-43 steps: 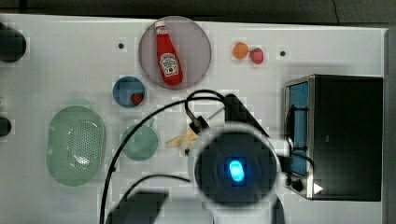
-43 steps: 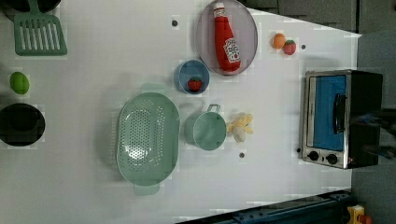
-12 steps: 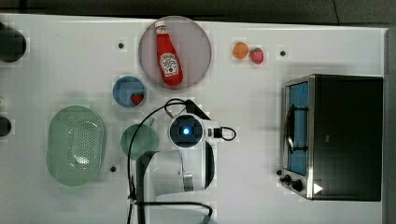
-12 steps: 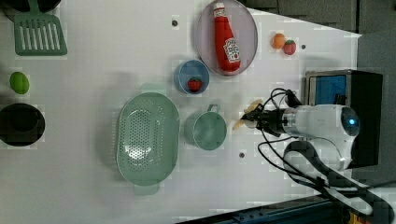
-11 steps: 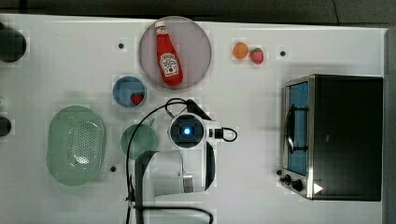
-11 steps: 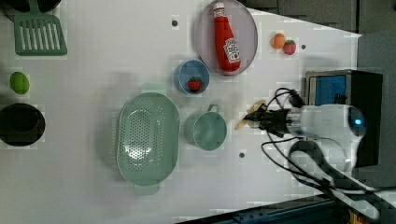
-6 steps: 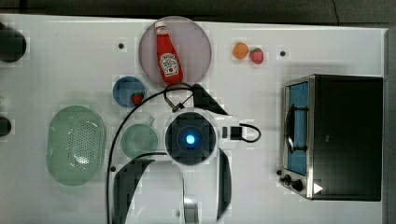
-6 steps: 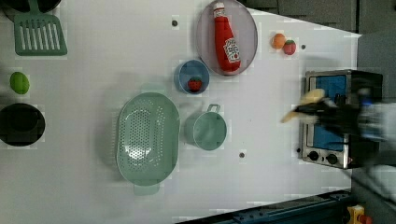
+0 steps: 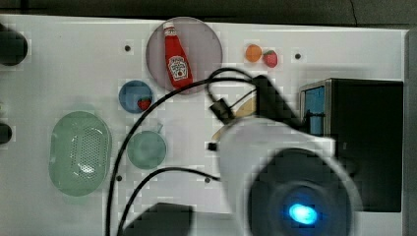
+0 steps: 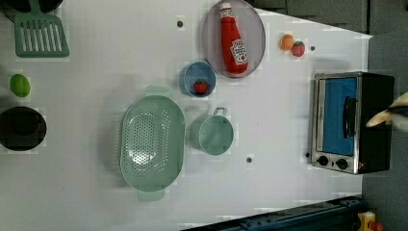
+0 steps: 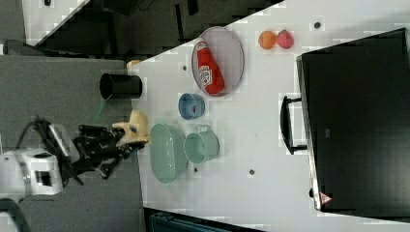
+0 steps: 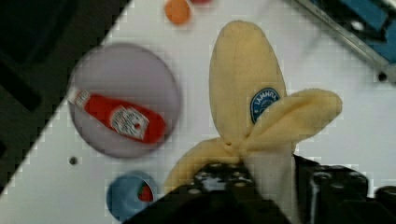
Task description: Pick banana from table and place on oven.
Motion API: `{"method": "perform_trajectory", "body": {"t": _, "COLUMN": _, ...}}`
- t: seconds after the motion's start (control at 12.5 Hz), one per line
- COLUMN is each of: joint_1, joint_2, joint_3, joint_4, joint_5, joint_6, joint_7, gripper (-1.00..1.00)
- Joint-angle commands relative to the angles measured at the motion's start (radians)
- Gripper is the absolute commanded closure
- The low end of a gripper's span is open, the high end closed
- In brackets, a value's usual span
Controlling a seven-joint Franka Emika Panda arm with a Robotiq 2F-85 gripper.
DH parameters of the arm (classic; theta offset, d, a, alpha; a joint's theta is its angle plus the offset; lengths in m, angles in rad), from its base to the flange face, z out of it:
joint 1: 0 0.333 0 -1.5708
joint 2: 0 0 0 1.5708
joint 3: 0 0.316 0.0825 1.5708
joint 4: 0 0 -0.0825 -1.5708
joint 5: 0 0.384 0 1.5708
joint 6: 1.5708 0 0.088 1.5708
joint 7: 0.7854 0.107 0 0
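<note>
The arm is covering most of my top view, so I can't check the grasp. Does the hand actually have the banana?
Observer: Yes. In the wrist view the hand is closed on the banana near where its peel flaps meet.
Operator: The arm hides part of the oven top too. Has the banana been set down there yet?
Observer: No. In the right view the oven has nothing on its black top, and the banana is up in the hand, touching nothing else.
</note>
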Motion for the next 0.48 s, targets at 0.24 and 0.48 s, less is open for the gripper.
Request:
{"method": "perform_trajectory", "body": {"t": 0.24, "joint_1": -0.026, "joint_2": 0.109, "joint_3": -0.206, "joint_4": 0.009, "joint_5": -0.011, "joint_6": -0.037, "joint_7": -0.308, "gripper": 0.51}}
{"method": "perform_trajectory", "body": {"t": 0.48, "joint_1": -0.032, "joint_2": 0.184, "joint_3": -0.346, "joint_4": 0.01, "joint_5": -0.011, "joint_6": 0.021, "joint_7": -0.526, "gripper": 0.51}}
